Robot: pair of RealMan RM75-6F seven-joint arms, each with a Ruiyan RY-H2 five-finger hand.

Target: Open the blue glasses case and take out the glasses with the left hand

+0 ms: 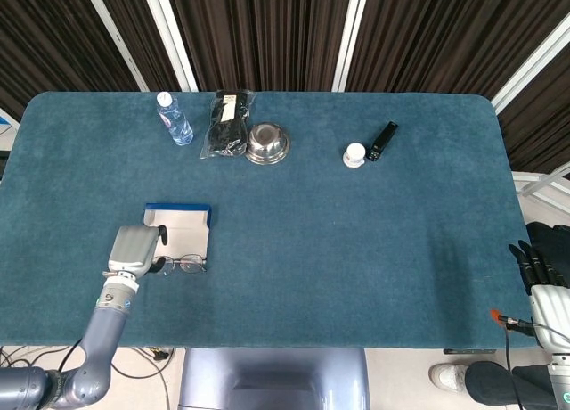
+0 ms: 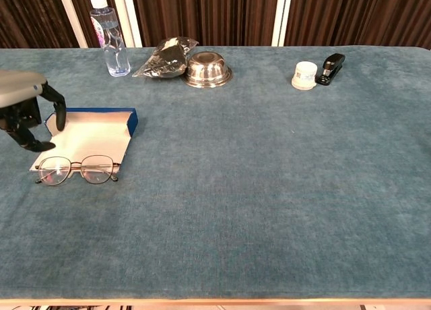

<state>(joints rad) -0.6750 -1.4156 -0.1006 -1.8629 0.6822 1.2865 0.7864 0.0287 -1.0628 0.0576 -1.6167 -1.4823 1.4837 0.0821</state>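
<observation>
No brand or writing can be read anywhere; the label on the water bottle [image 2: 109, 34] is seen only as a blur of blue and pink.

The blue glasses case [image 2: 91, 135] is laid open on the teal counter [image 2: 269, 189], its pale lining turned up, near the counter's left front. The glasses [image 2: 75, 169] are set on the cloth at the case's near edge, touching or overlapping it, lenses facing the front. The left hand [image 2: 25, 114] is held just left of the case with nothing in it; its dark fingers [image 2: 59, 110] are curled downward and parted, and whether a fingertip touches the case cannot be told.

Along the far edge a dark plastic-wrapped bundle [image 2: 163, 58], a steel bowl [image 2: 207, 69], a small white jar [image 2: 304, 75] and a black stapler [image 2: 333, 67] are lined up, well apart from the case. The wide middle and right of the counter are left as bare cloth.

The right hand [image 1: 541, 269] is shown only in the head view, off the counter's right front corner and above its level; its dark fingers are pointed upward, and how far they are spread cannot be told. The left forearm is also traced only in the head view, passing over the front edge.
</observation>
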